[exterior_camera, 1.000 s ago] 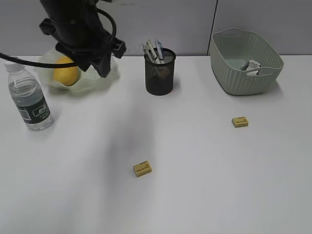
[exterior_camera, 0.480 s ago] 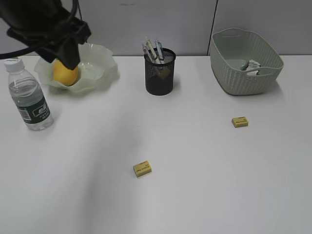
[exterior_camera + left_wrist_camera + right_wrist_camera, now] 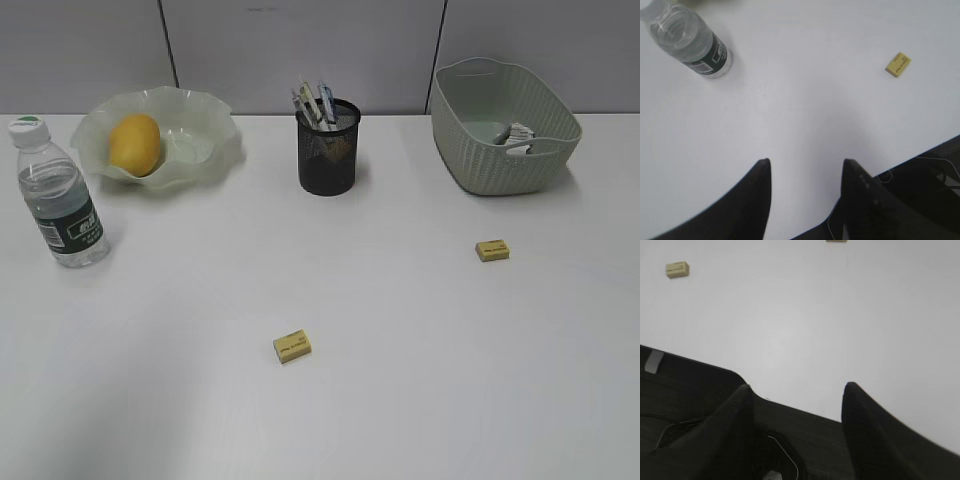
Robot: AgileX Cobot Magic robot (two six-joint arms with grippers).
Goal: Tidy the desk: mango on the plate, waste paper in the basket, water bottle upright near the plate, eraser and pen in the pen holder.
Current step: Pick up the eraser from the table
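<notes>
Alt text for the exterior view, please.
A white desk with no arms in view. Along the back: an upright water bottle, a mango on a green plate, a pen holder with pens, and a basket. Two yellow erasers lie loose in front.

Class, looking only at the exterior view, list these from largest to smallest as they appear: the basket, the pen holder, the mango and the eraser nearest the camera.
1. basket
2. pen holder
3. mango
4. nearest eraser, clearly smallest though closest to the camera.
</notes>
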